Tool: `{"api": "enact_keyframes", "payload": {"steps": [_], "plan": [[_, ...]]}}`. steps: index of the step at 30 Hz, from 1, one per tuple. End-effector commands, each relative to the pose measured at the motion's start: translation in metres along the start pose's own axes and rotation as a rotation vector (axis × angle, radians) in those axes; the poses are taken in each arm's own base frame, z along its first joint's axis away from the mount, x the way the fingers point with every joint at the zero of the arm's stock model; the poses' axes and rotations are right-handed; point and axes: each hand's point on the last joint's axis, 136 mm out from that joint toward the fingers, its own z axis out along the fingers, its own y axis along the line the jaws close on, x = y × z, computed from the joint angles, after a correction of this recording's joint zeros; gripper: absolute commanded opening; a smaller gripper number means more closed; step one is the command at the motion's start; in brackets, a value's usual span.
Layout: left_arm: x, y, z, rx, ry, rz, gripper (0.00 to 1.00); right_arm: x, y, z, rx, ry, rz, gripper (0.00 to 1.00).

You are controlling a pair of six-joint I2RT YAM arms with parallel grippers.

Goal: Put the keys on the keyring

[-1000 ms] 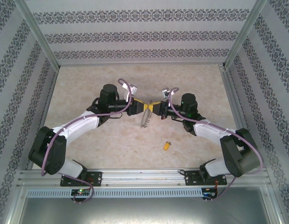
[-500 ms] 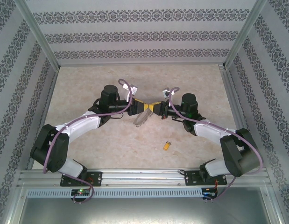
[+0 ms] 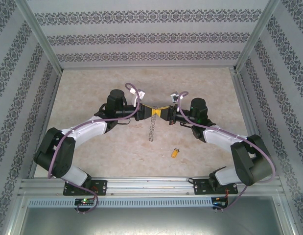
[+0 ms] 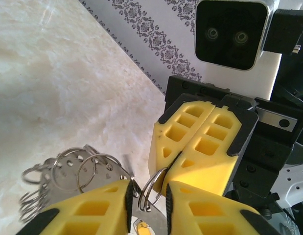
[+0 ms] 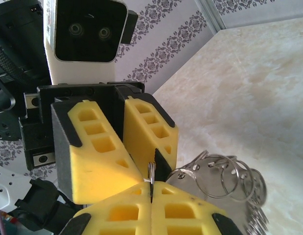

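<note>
A pale stone-patterned table (image 3: 92, 147) is seen from above, with two white robot arms bolted at its near edge and curving in to meet at the middle.

Nearest the arms, a little right of centre, one small key (image 3: 175, 152) with a yellow-orange head lies alone on the table, well apart from both grippers.

Farther in, the keyring (image 3: 151, 129) hangs as a thin grey beaded strip, seen edge-on, from the spot where the grippers meet down toward the table.

Above it the left gripper (image 3: 150, 112) and the right gripper (image 3: 158, 113) point at each other, their yellow fingertips almost touching.

In the right wrist view, the right gripper's jaws are pressed together, pinching a thin wire loop of the keyring between their tips. A bunch of overlapping wire loops hangs to the right of the fingers.

In the left wrist view, the left gripper's jaws stand a narrow gap apart. A wire loop and a small flat metal piece (image 4: 145, 220) with a spot of yellow sit in that gap. Whether the jaws press on either cannot be told, nor whether the piece is a key.

At the far side and along both sides stand walls (image 3: 151, 36) with bands of dark floral pattern.
</note>
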Motion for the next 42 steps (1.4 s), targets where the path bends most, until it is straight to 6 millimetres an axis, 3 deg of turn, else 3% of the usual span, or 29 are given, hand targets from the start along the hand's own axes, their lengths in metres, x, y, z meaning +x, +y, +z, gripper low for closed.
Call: {"api": "enact_keyframes", "payload": {"steps": [1,7,13,18,21,32,42], "plan": [[-0.005,-0.012,0.002,0.053,-0.019,0.030,0.23,-0.006,0.004,-0.002,-0.024,-0.024,-0.042,0.00],[-0.008,-0.013,0.001,0.051,-0.028,0.038,0.17,-0.005,0.002,-0.003,-0.019,-0.023,-0.037,0.00],[-0.009,-0.014,0.001,0.051,-0.023,0.049,0.00,-0.007,-0.001,-0.003,-0.006,-0.030,-0.029,0.00],[-0.009,-0.014,-0.002,0.008,0.013,0.097,0.00,-0.016,-0.011,-0.023,0.064,-0.092,0.009,0.47],[-0.008,-0.013,-0.005,-0.028,0.035,0.160,0.00,-0.019,-0.011,-0.034,0.105,-0.126,0.022,0.57],[-0.007,-0.017,-0.013,-0.089,0.080,0.414,0.00,-0.006,-0.006,-0.048,0.180,-0.119,0.083,0.64],[-0.002,-0.022,-0.012,-0.110,0.089,0.627,0.00,0.009,-0.002,-0.034,0.128,-0.052,0.105,0.69]]}}
